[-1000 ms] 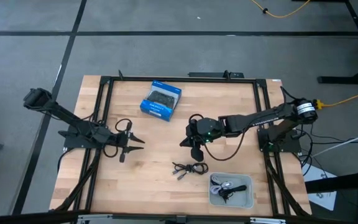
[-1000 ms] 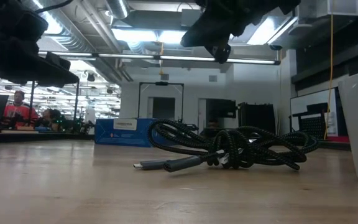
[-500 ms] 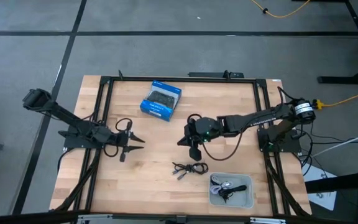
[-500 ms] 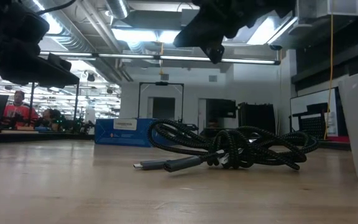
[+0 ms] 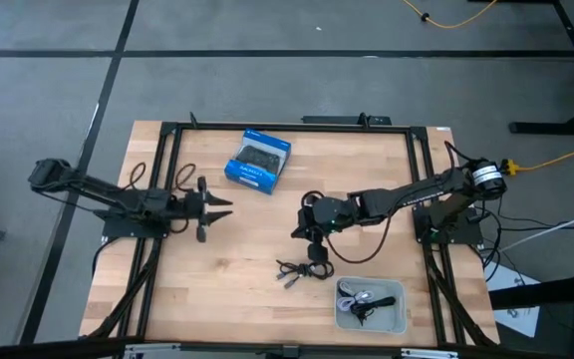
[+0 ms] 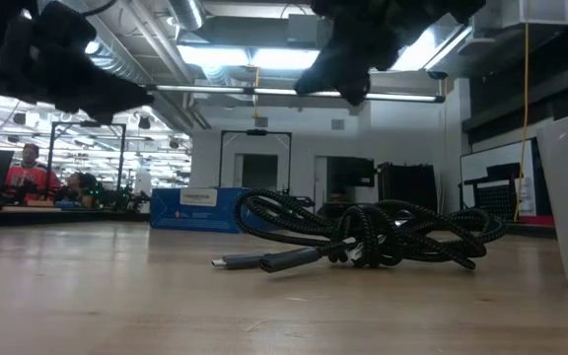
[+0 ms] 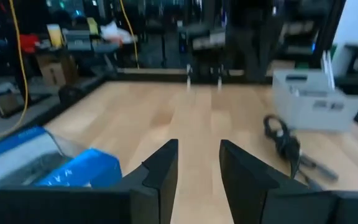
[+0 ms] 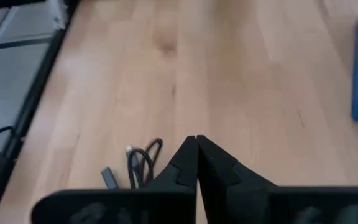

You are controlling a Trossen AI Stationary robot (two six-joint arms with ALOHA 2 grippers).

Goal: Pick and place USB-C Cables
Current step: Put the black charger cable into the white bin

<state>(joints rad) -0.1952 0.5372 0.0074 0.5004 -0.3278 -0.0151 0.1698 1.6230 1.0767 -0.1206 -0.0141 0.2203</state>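
One black cable [image 5: 304, 269] lies loose on the wood, coiled w/ its plug ends trailing out, just below and in front of my right gripper [image 5: 316, 249]. My right fingers [image 8: 194, 163] are pressed together, tips meeting, holding nothing; they hang above the table, not touching the cable. In the right wrist view the same cable [image 8: 137, 164] sits just off to one side of the tips, clear wood ahead. In the low view the cable [image 6: 363, 237] rests flat on the table and my right gripper [image 6: 338, 74] is well above it.

More cables [image 5: 362, 299], black and light grey, lie inside the grey bin [image 5: 395, 320], near the cable on the far side from my left arm, close to the table's front edge.

My left gripper [image 5: 217, 206] hovers over bare wood, well apart from the loose cable. Its fingers [image 7: 160, 171] are spread a little, nothing between them. Past them: open tabletop, the cable [image 7: 284, 140] and the bin [image 7: 316, 102] farther off.

Blue box [image 5: 258, 161] sits toward the back edge, between the two grippers but apart from both. Table [image 5: 247, 259] has a black frame rail along each side; plenty of bare wood between the grippers.
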